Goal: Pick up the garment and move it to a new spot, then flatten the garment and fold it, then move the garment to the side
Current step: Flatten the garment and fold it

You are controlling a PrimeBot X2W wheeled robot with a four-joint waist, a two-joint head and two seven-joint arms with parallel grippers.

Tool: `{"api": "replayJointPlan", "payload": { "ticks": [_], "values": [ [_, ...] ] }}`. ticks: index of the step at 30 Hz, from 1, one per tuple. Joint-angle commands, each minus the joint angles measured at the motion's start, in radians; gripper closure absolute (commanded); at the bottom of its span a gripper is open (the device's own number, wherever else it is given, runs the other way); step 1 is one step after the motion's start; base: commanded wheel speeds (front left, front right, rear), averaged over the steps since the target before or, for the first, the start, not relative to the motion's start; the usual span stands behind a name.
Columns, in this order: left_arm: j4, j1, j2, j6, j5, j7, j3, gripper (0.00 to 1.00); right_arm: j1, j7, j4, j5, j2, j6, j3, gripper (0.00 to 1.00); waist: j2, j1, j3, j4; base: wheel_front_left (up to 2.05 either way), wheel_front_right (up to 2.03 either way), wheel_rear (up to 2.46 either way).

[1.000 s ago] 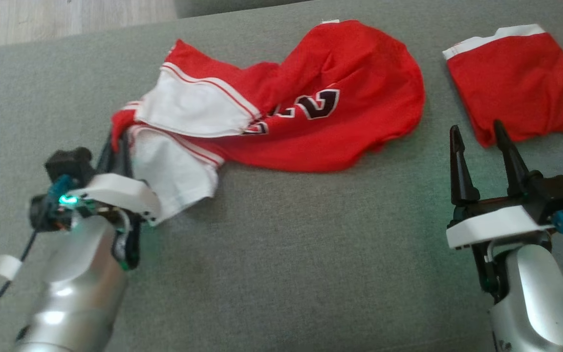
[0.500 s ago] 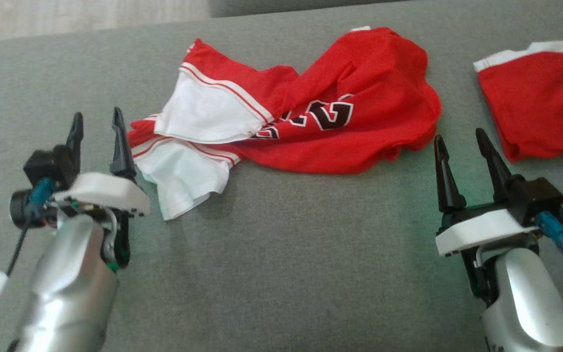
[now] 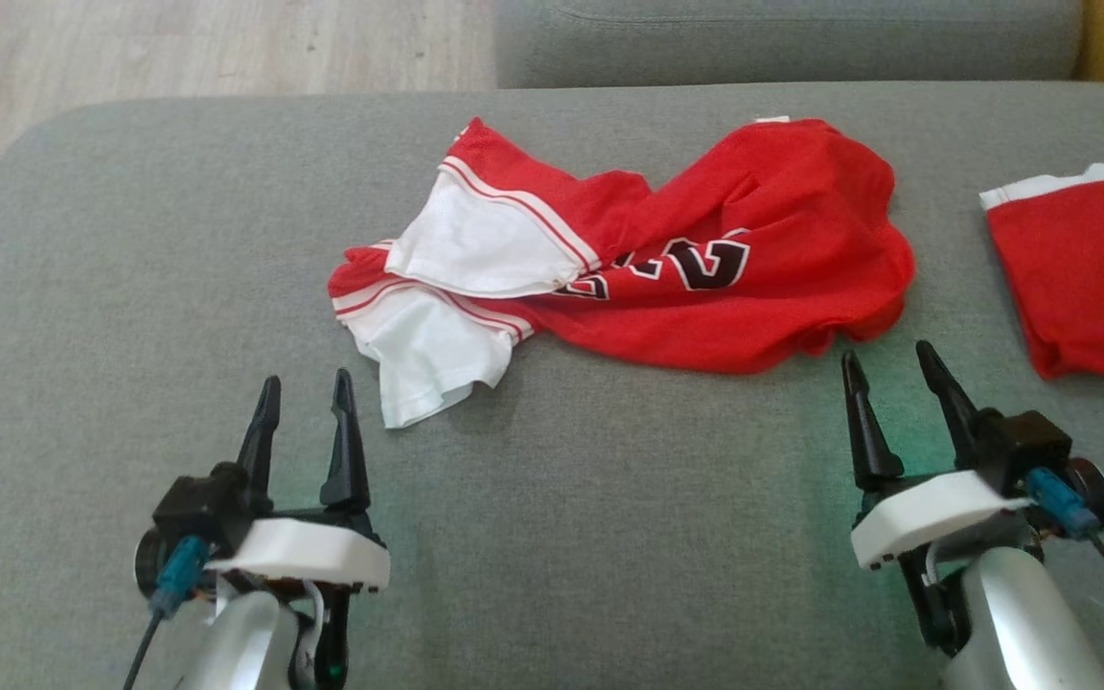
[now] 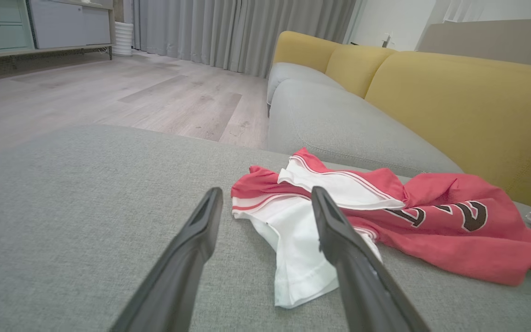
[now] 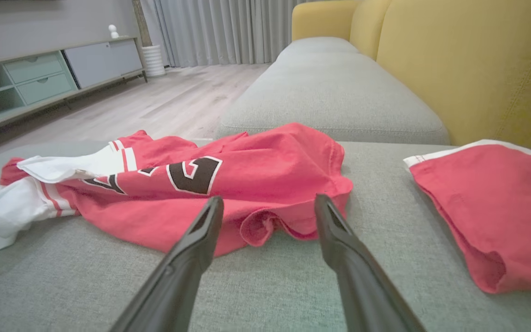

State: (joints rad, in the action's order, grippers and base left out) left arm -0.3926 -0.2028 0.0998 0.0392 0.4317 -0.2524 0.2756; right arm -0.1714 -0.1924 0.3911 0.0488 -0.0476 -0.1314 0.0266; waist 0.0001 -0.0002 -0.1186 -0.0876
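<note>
Head view desk: the garment (image 3: 705,278) is lying crumpled across the far middle of the grey cushion (image 3: 609,537), twisted, with one white side panel (image 3: 475,244) flopping over the number. Both grippers are hovering near us, clear of the cloth: the left gripper (image 3: 307,377) with its fingers apart, the right gripper (image 3: 885,350) spread as well.

Left wrist desk: Agreed, nothing is being held. A second ago that left one was clamping the white corner (image 3: 427,374); now it is standing open, pulled back towards us (the camera has tilted too, so the jersey sliding down the picture is no real move). The right one is matching its earlier open pose.

Head view desk: So the relocating is looking done, and flattening is coming up, I'd judge.

Left wrist desk: Doing it well, I'm thinking, means the left taking the white hem and the right taking the red fold just beyond its fingertips. Then both are drawing apart low over the cushion, so the twist is unrolling rather than bunching. Staying clear of the other red piece (image 3: 1079,278) at the far right is mattering too.
</note>
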Motion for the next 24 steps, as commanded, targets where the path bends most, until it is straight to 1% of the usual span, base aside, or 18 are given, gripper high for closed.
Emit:
{"api": "replayJointPlan", "payload": {
  "ticks": [1, 5, 12, 14, 18, 24],
  "values": [
    [0.038, -0.033, 0.000, -0.006, -0.011, -0.009, -0.042, 0.00, -0.028, 0.016, -0.011, -0.015, -0.003, 0.001, 0.010, 0.00, -0.0001, 0.0002, -0.001, -0.008, 0.00, 0.00, 0.00],
    [0.039, -0.034, -0.011, -0.015, -0.019, -0.009, -0.044, 0.00, -0.042, 0.045, 0.026, -0.025, -0.003, 0.001, -0.015, 0.00, -0.0001, 0.0002, -0.008, -0.018, 0.00, 0.00, 0.00],
    [0.036, -0.042, -0.024, -0.031, -0.037, -0.009, -0.055, 0.00, -0.103, 0.076, 0.129, 0.018, -0.003, 0.001, -0.022, 0.00, -0.0001, 0.0002, -0.029, -0.036, 0.00, 0.00, 0.00],
    [0.033, -0.044, -0.027, -0.035, -0.042, -0.009, -0.056, 0.00, -0.123, 0.080, 0.163, 0.048, -0.003, 0.001, -0.021, 0.00, -0.0001, 0.0002, -0.035, -0.042, 0.00, 0.00, 0.00],
    [0.027, -0.048, -0.034, -0.042, -0.048, -0.009, -0.057, 0.00, -0.173, 0.074, 0.237, 0.106, -0.003, 0.001, -0.041, 0.00, -0.0001, 0.0002, -0.049, -0.052, 0.00, 0.00, 0.00],
    [0.024, -0.057, -0.042, -0.047, -0.052, -0.009, -0.062, 0.00, -0.236, 0.045, 0.341, 0.152, -0.003, 0.001, -0.043, 0.00, -0.0001, 0.0002, -0.062, -0.067, 0.00, 0.00, 0.00]
  ]
}}
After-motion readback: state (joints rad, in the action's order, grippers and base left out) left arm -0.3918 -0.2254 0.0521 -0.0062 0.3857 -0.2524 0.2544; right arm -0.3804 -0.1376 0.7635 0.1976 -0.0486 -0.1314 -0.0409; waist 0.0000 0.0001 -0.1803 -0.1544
